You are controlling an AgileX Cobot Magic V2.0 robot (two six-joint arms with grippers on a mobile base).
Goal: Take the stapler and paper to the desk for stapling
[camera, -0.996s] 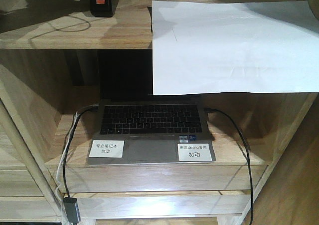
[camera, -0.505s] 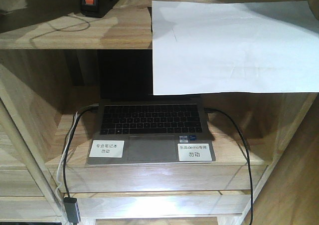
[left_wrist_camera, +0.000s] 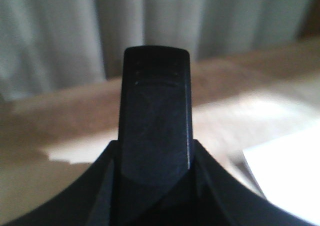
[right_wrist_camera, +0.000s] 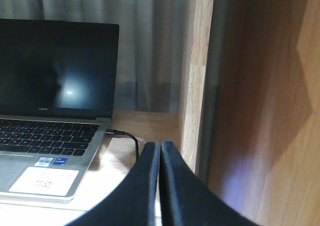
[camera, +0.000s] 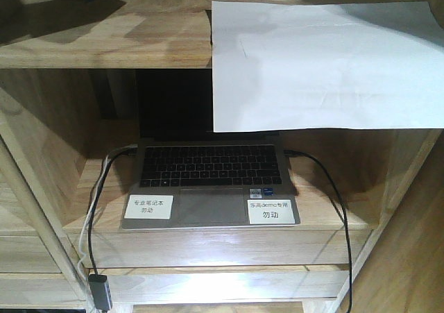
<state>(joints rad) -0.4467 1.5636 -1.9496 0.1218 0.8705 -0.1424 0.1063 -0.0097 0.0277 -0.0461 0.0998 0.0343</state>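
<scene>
Desk [camera: 125,42]: light wood, across the front view's top.
Left gripper [left_wrist_camera: 155,148]: clamped on the black stapler [left_wrist_camera: 155,95], centre frame.
Right gripper [right_wrist_camera: 160,153]: fingers pressed together, holding nothing.
Paper [camera: 326,63]: upper right, overhanging the desk edge, apart from the stapler.

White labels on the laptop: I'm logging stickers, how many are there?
2. One label left of the touchpad, the other right of it. None appears hidden.

The paper [camera: 326,66] lies on the upper shelf [camera: 104,42], its front part hanging over the edge and covering the right of the laptop [camera: 208,181] screen. The open laptop sits on the lower shelf [camera: 326,219], with two white labels [camera: 148,207] on its palm rest and a black cable [camera: 347,257] at its right.
</scene>
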